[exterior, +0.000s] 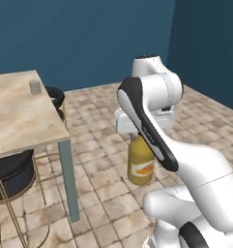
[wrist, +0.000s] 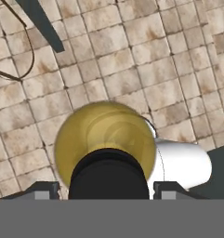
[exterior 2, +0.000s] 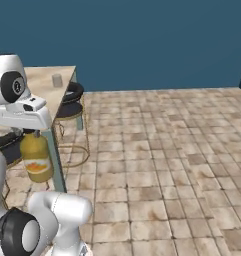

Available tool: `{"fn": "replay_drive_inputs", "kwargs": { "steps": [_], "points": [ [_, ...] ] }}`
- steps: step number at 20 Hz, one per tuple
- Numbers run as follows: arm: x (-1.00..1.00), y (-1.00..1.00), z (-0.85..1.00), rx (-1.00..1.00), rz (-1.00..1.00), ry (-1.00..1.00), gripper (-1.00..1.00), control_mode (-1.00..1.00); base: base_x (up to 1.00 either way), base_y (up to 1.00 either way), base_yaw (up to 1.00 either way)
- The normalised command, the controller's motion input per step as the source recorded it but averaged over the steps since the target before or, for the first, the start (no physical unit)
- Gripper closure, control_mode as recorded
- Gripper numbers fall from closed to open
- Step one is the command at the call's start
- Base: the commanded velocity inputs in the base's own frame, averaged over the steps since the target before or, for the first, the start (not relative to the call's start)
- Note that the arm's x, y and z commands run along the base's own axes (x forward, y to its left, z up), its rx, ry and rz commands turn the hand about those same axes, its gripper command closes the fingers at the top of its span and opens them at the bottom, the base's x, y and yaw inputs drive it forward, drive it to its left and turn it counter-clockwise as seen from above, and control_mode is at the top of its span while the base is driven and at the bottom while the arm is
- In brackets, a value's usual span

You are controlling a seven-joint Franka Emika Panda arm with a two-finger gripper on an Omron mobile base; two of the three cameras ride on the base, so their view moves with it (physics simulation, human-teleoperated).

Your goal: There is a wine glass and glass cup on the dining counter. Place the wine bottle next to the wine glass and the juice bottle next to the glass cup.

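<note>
My gripper is shut on the black cap of the squat yellow-orange juice bottle, which hangs upright in the air over the tiled floor, right of the dining counter. In the hand view the juice bottle is seen from above, its cap between my gripper's two tips. The low greyish glass cup stands near the far end of the counter, well away from the juice bottle. In the right base view the glass cup sits on the dining counter. The wine glass and wine bottle are out of view.
A grey-green counter leg stands just left of the hanging bottle. Black stools with gold wire legs sit at the counter, one under its near side and one at its far end. Open tiled floor stretches to the right.
</note>
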Motion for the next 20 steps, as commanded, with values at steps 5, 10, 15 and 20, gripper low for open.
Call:
{"fn": "replay_drive_inputs", "kwargs": {
  "steps": [5, 10, 15, 20],
  "points": [
    [0.0, 0.0, 0.0, 0.0, 0.0, 0.0, 1.0, 1.0, 0.76, -0.41, 0.0],
    [0.0, 0.0, 0.0, 0.0, 0.0, 0.0, 1.0, 1.0, 0.77, -0.41, 0.0],
    [0.0, 0.0, 0.0, 0.0, 0.0, 0.0, 1.0, 1.0, 0.81, -0.38, 0.01],
    [0.0, 0.0, 0.0, 0.0, 0.0, 0.0, 1.0, 1.0, 0.82, -0.32, 0.08]
  ]
}}
